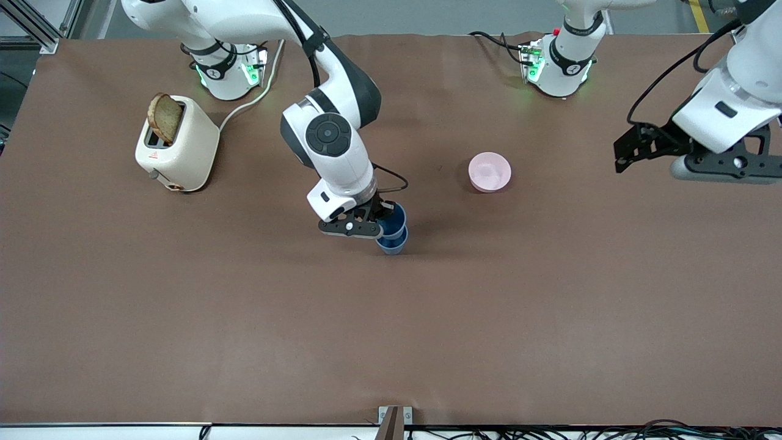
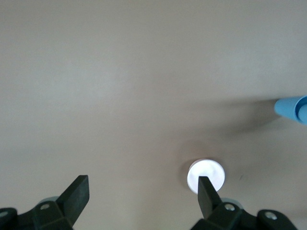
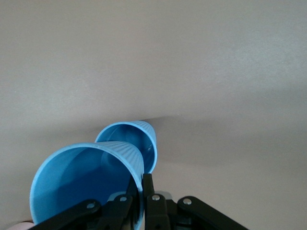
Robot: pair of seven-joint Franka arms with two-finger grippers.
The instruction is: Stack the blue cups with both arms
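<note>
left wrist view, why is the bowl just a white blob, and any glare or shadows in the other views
Left wrist view: the pink bowl is overexposed to a white disc, and a soft shadow runs across the table toward a blue cup. Front view: the bowl shows its true pink; the table has a mild sheen. Right wrist view: the held cup looms large; lighting is even.

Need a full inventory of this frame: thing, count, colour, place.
blue cups: 2, mid-blue, mid-table; upper cup held at its rim, its base over the mouth of the lower cup standing on the table.
pink bowl: 1, pale pink, farther from the front camera than the cups, toward the left arm's end.
toaster: 1, cream, toward the right arm's end.
toast: 1 slice, brown, sticking up from the toaster slot.
table: 1, brown.
right end effector: black, shut on the upper cup's rim.
left end effector: black, open, moving above the left arm's end of the table.
</note>
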